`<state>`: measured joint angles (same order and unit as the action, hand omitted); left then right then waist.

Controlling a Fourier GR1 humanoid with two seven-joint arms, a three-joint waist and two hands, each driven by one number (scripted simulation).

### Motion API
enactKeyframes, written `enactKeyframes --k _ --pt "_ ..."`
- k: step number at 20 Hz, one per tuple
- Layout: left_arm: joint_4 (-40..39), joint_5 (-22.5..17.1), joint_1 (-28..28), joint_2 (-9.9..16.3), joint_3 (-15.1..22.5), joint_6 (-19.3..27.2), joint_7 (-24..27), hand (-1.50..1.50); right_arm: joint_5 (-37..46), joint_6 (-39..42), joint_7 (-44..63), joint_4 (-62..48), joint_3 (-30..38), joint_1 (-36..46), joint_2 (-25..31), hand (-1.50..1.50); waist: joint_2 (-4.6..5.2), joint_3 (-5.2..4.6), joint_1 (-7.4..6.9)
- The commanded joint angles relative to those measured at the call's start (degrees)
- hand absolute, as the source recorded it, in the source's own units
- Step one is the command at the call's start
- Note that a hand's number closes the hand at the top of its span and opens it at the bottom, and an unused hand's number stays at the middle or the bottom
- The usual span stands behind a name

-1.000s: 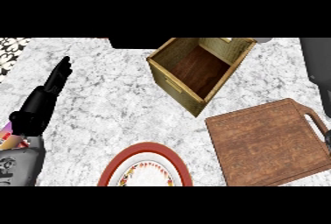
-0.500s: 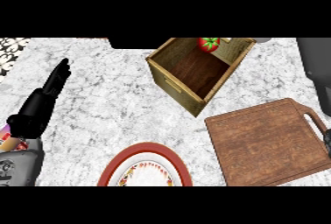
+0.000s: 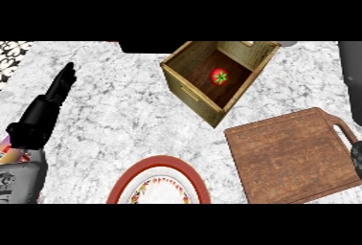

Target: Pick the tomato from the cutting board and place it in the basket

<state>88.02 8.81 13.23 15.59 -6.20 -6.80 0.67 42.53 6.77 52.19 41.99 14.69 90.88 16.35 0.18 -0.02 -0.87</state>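
Now we see red round tomato (image 3: 220,76) inside square wooden basket (image 3: 185,85); brown wooden cutting board (image 3: 290,153) bare. Black left hand (image 3: 44,112) straight-fingered, holding nothing. We judge placement complete; nothing further needed.

We find the tomato (image 3: 220,76) in the basket (image 3: 189,91) at twelve o'clock — the cutting board (image 3: 293,153) at four, the plate (image 3: 161,184) at six, the left hand (image 3: 44,112) resting at nine.

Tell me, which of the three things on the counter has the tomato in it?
The wooden basket near the top: the tomato sits inside. The cutting board and the red-rimmed plate carry none.
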Motion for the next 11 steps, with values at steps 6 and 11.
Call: enactKeyframes --k 6,11 --pt "1.78 -1.25 -2.02 1.11 -1.47 -1.15 0.18 0.00 3.11 -18.49 3.04 8.28 5.08 -6.02 5.68 -1.50 -0.45 0.05 1.05" --pt "0.75 0.06 -3.36 0.04 -1.23 0.32 0.57 0.00 1.91 -17.24 3.10 18.31 7.30 -14.93 10.19 -1.50 -0.79 0.07 2.41"
